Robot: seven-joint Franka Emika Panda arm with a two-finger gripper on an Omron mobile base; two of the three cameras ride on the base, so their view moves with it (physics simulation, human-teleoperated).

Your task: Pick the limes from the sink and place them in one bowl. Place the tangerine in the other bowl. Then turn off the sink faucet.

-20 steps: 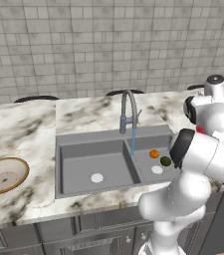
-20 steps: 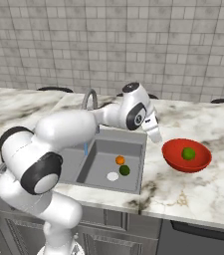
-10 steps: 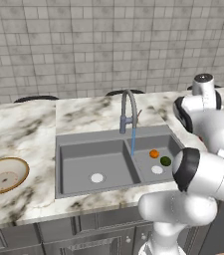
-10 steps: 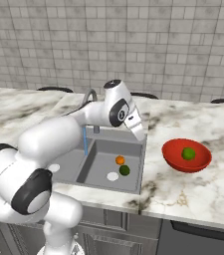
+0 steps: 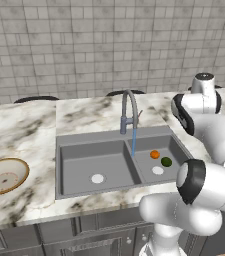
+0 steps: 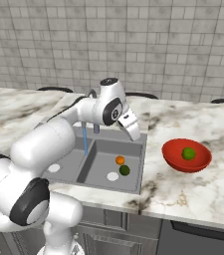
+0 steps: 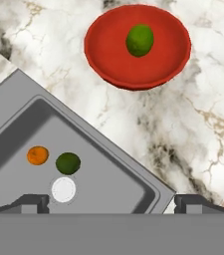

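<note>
Grey sink (image 7: 133, 184) below my gripper (image 7: 111, 201), fingers spread wide and holding nothing; darker lime (image 7: 68, 163) just beside tangerine (image 7: 37, 155) near the drain; farther, lighter lime (image 7: 140, 40) in red bowl (image 7: 108, 64).

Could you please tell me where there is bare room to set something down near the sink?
Bare marble lies between the grey metal sink and the glossy red bowl, and between the sink's left rim and the tan-rimmed bowl. The right basin is crowded around its drain: orange tangerine, dark lime.
</note>
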